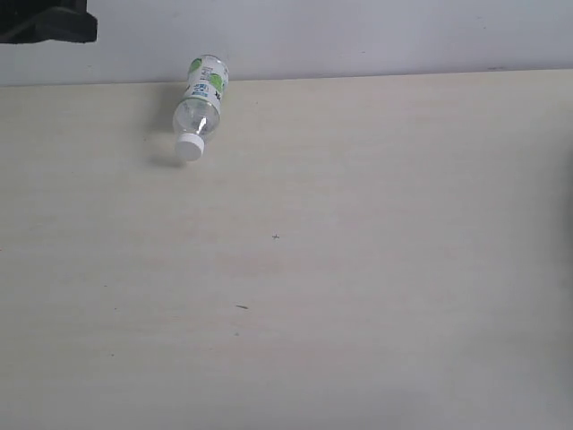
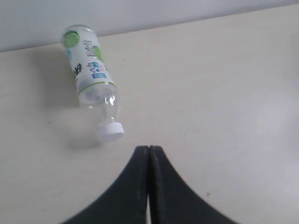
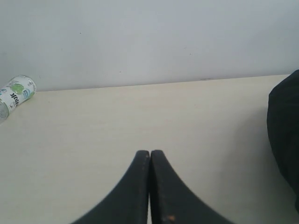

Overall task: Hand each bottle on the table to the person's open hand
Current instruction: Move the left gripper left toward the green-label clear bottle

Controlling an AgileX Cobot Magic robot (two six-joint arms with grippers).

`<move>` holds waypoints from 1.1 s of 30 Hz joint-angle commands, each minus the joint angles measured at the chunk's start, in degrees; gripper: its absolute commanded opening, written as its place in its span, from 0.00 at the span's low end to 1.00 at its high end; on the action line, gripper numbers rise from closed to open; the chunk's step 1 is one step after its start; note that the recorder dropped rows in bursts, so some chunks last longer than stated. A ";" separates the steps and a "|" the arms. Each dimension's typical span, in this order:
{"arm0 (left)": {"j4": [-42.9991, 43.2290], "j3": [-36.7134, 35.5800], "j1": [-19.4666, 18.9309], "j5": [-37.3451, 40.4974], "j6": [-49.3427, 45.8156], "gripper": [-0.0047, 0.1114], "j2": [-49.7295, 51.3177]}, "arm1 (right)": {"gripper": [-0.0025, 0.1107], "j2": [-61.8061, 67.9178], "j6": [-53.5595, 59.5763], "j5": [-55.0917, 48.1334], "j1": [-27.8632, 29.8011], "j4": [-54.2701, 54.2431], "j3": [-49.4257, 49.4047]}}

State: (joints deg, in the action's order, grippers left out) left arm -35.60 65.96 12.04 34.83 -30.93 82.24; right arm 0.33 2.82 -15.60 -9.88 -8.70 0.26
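**Q:** What lies on the desk (image 1: pixel 358 269)?

**A:** One small clear bottle (image 1: pixel 200 107) lies on its side on the pale cream wood-grain surface. In the exterior view it sits at about eleven o'clock, close to the desk's far edge, where a plain white wall (image 1: pixel 358 36) begins. Its white cap (image 1: pixel 189 149) points toward six o'clock. A white label with green patches (image 1: pixel 207 81) wraps the end toward twelve.

**Q:** Where are the grippers, and how do they stand?

**A:** Only the left one shows in the exterior view. The left wrist view shows the left gripper (image 2: pixel 148 149) with its two black fingers pressed together and nothing between them. The bottle lies well below and beyond the tips, cap end nearest. The right gripper (image 3: pixel 150 153) is also closed on nothing, above bare desk. In its view only the bottle's labelled base end shows at the frame edge, well apart from the fingers.

**Q:** Anything else?

**A:** A few tiny dark specks (image 1: pixel 276 236) dot the desk near its centre. A black shape (image 1: pixel 45 22) sits at the exterior view's ten-to-eleven o'clock corner — it is the left gripper.
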 commanded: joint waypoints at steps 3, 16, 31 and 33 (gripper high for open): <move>13.20 23.27 -0.19 13.24 16.43 0.04 16.63 | 0.02 -0.33 -0.12 0.29 0.29 0.06 -0.26; 30.46 59.31 3.34 25.93 27.38 0.04 40.99 | 0.02 -0.33 -0.12 0.29 0.29 0.06 -0.26; 30.53 72.73 3.33 22.76 31.66 0.08 52.47 | 0.02 -0.33 -0.12 0.29 0.29 0.06 -0.26; 28.72 72.73 3.33 22.71 32.09 0.17 53.31 | 0.02 -0.33 -0.12 0.29 0.29 0.06 -0.26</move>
State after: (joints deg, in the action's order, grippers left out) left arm -4.76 138.07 15.21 58.54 0.00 134.90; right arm 0.33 2.82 -15.60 -9.88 -8.70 0.26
